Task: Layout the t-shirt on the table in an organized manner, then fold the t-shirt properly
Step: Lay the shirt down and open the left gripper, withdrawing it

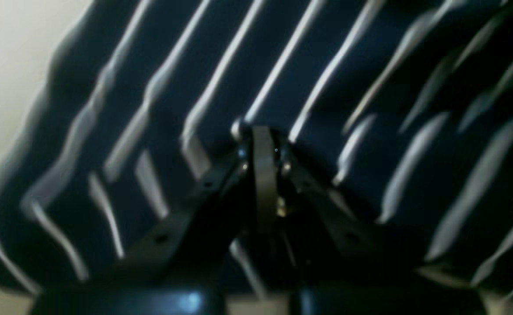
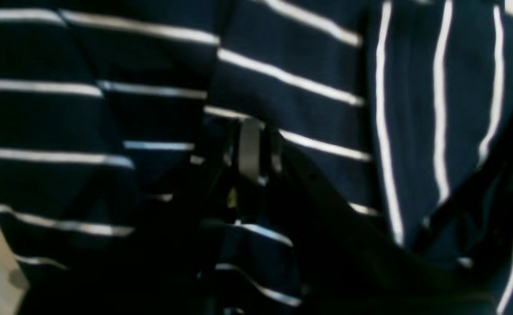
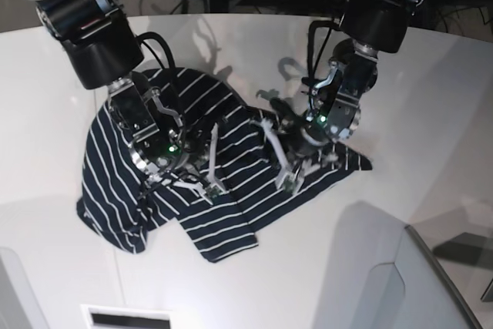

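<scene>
The table (image 3: 254,44) fills the base view; the t-shirt (image 3: 231,206) lies crumpled at its centre. It looks soft and light, best taken at hems. The right gripper (image 3: 212,190) and the left gripper (image 3: 283,181) are both clamped on the cloth.

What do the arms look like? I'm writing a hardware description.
Both arms are black with bulky cylindrical joint housings banded in silver, and black cables loop beside them. Each wrist shows a small green light. The left end effector and right end effector have pale, slender fingers.
</scene>
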You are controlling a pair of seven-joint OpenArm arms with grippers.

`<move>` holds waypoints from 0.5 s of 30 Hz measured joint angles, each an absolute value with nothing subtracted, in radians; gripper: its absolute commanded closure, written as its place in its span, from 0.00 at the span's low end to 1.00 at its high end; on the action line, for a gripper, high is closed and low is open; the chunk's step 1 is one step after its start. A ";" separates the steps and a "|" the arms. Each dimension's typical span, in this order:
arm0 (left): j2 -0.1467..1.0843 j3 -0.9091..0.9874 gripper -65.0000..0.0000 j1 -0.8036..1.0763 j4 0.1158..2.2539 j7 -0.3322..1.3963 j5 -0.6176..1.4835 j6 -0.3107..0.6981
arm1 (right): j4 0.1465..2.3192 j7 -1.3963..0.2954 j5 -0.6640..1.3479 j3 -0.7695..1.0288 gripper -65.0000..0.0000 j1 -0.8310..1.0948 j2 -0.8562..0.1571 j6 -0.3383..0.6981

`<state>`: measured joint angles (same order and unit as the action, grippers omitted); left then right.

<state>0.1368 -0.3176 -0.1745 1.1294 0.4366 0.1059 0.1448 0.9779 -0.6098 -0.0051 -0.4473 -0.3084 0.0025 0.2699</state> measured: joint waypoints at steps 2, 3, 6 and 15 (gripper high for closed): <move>0.139 -0.315 1.00 -0.194 1.176 0.454 0.104 0.140 | 1.007 -0.611 -0.001 -0.382 0.96 -0.289 0.006 0.269; 0.144 -0.314 1.00 -0.196 1.197 0.457 0.105 0.138 | 1.036 -0.612 -0.006 -0.353 0.96 -0.280 0.002 0.269; 0.156 -0.311 1.00 -0.186 1.213 0.482 0.098 0.134 | 1.134 -0.620 -0.014 -0.305 0.96 -0.258 -0.007 0.258; 0.270 -0.315 1.00 -0.176 1.213 0.479 0.102 0.141 | 1.410 -0.624 -0.010 -0.191 0.95 -0.119 -0.053 0.202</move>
